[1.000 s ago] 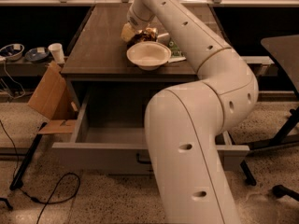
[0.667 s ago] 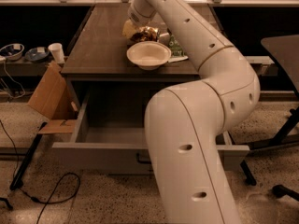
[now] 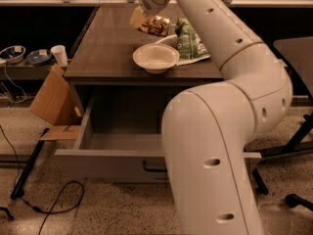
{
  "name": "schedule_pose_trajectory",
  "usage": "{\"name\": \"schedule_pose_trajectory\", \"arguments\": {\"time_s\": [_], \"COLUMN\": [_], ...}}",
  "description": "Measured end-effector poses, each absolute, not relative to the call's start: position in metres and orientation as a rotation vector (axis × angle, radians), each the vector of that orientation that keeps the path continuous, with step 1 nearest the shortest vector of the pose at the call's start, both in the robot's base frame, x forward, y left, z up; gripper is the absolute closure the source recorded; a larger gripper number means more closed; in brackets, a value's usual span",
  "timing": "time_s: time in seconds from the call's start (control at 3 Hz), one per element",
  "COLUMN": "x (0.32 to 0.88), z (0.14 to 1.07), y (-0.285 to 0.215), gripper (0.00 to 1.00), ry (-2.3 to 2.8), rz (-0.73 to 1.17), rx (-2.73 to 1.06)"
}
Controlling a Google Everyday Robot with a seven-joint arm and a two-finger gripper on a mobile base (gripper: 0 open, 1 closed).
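My gripper is at the far end of the dark wooden table, at the top of the camera view. It is shut on the top of a gold-brown chip bag, which hangs tilted just above the tabletop. A white bowl stands near the table's front edge, below the bag. To the right of the bag lies a green snack bag, partly behind my arm. My white arm fills the right half of the view and hides the table's right side.
Under the table a grey drawer is pulled out, with nothing visible inside. A cardboard box leans at the left, near a paper cup and small dishes. Cables lie on the floor. A chair stands right.
The gripper and the chip bag have shifted slightly up and to the right. The bowl, green bag and drawer have not moved.
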State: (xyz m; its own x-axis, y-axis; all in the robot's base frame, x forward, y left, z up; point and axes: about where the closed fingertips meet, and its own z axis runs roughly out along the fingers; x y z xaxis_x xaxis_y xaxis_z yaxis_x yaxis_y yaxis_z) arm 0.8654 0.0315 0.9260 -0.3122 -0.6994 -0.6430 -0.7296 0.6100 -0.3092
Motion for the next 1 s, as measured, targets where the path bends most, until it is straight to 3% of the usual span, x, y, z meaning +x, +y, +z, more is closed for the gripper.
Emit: {"name": "schedule_pose_trajectory", "arguments": {"time_s": [1.0], "x": [0.777], "z": [1.014], "y": [-0.038], "gripper": [1.0], "ry": [2.043], "rz": [0.019], "rx": [-0.95]}}
